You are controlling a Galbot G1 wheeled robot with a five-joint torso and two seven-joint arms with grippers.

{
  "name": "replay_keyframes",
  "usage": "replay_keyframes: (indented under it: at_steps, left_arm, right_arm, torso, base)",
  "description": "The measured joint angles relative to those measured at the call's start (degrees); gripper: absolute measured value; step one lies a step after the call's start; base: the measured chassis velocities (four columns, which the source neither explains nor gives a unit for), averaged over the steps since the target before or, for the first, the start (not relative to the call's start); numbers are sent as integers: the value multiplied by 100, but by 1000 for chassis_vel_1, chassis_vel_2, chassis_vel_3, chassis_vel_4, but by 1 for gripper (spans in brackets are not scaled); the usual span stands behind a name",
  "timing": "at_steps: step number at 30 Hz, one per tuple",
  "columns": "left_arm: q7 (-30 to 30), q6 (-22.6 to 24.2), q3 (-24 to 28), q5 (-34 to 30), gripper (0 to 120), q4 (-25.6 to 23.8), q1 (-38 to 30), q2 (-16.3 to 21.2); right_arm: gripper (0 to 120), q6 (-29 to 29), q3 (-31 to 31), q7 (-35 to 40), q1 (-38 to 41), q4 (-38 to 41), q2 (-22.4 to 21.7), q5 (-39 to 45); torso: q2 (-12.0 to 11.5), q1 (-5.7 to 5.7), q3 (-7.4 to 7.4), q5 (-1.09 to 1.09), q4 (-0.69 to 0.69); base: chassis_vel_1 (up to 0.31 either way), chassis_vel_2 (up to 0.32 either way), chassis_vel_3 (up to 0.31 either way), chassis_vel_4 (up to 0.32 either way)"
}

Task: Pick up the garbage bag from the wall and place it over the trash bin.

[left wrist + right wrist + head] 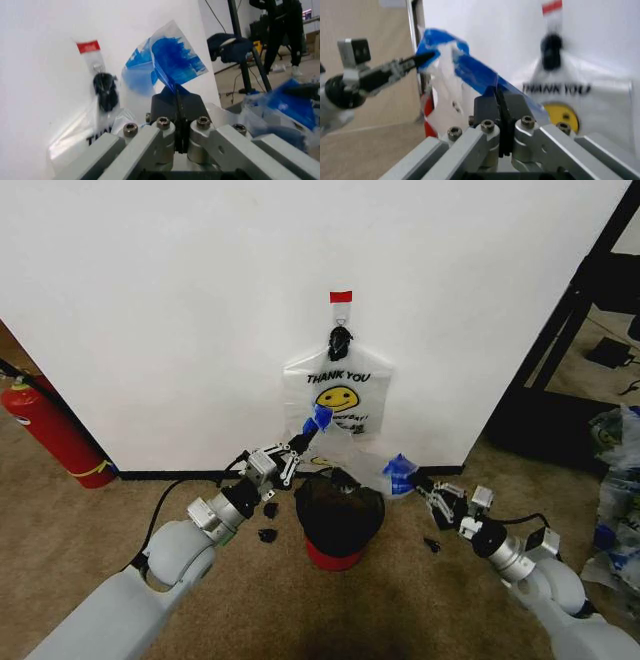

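The garbage bag [368, 467] is thin translucent plastic, stretched between both grippers just above the trash bin [338, 510], a black mesh bin with a red base standing against the wall [200, 310]. My left gripper [305, 437] is shut on one blue handle patch [320, 418], up and left of the bin. My right gripper [416, 480] is shut on the other blue patch [399, 470], right of the bin. The left wrist view shows that gripper [177, 93] clamped on blue plastic [175, 62]. In the right wrist view, the right gripper [499, 93] pinches its blue handle [472, 73].
A similar flat bag [338, 395] hangs on the wall by a black knot [340, 338] under red tape [341, 297]. A red fire extinguisher [50, 430] stands at the left. A black frame [565, 320] and plastic bags [615, 480] stand at the right. Small black bits [268, 533] lie on the carpet.
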Motion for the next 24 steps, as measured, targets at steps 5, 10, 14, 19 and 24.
replay_keyframes:
  at_steps: [5, 10, 14, 19, 24]
  left_arm:
    - [-220, 341, -114, -17, 0, -415, 151, -93]
    - [-679, 1027, -364, -88, 0, -970, 463, -272]
    - [-829, 1266, -519, -100, 0, -1128, 545, -376]
    - [-897, 1370, -681, -16, 0, -1133, 646, -567]
    - [-954, 1382, -658, 234, 0, -968, 803, -758]
  right_arm:
    - [0, -48, 81, 181, -2, 516, -64, 186]
    - [0, -132, 149, 390, 5, 967, -160, 398]
    - [0, -141, 157, 459, 84, 976, -169, 456]
    - [0, -67, 124, 471, 267, 555, -123, 399]
    - [0, 19, 49, 512, 469, 39, -65, 335]
  torso:
    - [0, 0, 0, 0, -2]
    - [-1, 0, 0, -1, -1]
    - [-1, 0, 0, 0, 0]
    - [-1, 0, 0, 1, -1]
    - [-1, 1, 0, 1, 0]
  base:
    - [0, 0, 0, 0]
    - [0, 0, 0, 0]
    - [0, 0, 0, 0]
    - [0, 0, 0, 0]
    - [0, 0, 0, 0]
